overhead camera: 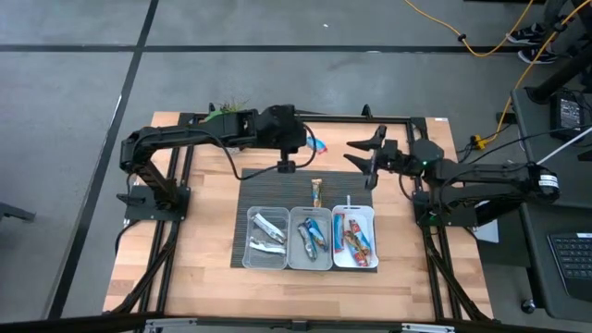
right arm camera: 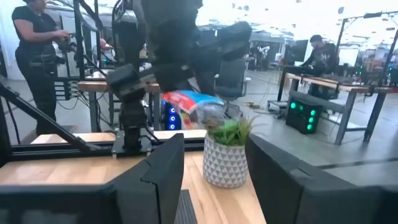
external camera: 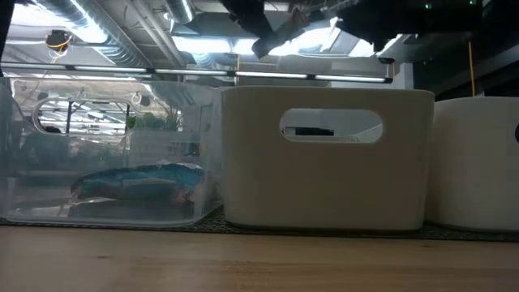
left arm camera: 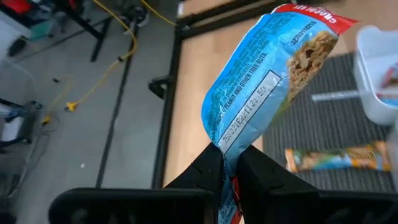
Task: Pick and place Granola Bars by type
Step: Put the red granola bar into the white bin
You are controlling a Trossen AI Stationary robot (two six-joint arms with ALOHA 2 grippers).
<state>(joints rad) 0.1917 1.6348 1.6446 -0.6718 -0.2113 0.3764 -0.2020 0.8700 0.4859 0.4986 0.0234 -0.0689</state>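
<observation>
My left gripper (overhead camera: 306, 141) hangs over the table's far middle, shut on a blue granola bar (left arm camera: 267, 74), which also shows in the high view (overhead camera: 317, 144). My right gripper (overhead camera: 357, 153) is open, raised right of it and pointing at it; in its wrist view (right arm camera: 217, 186) the blue bar (right arm camera: 189, 102) is ahead. One orange-and-blue bar (overhead camera: 317, 192) lies flat on the dark mat. Three trays stand in a row: the left (overhead camera: 248, 242) holds silvery bars, the middle (overhead camera: 310, 212) blue ones, the right (overhead camera: 375, 242) red-orange ones. My left gripper pinches the blue bar by the crimped end of its wrapper (left arm camera: 225, 148) between the two fingers (left arm camera: 205, 174). The fingers slant downward, pointing toward the table's right. The bar sticks out beyond the fingertips, lifted clear of the table.
A small potted plant (right arm camera: 227, 155) stands at the table's far edge (overhead camera: 231, 109). A black frame (overhead camera: 407, 118) runs round the table. The low view shows the clear tray (external camera: 105, 154) with a blue bar and the white tray (external camera: 324, 158) close up. People stand in the room beyond.
</observation>
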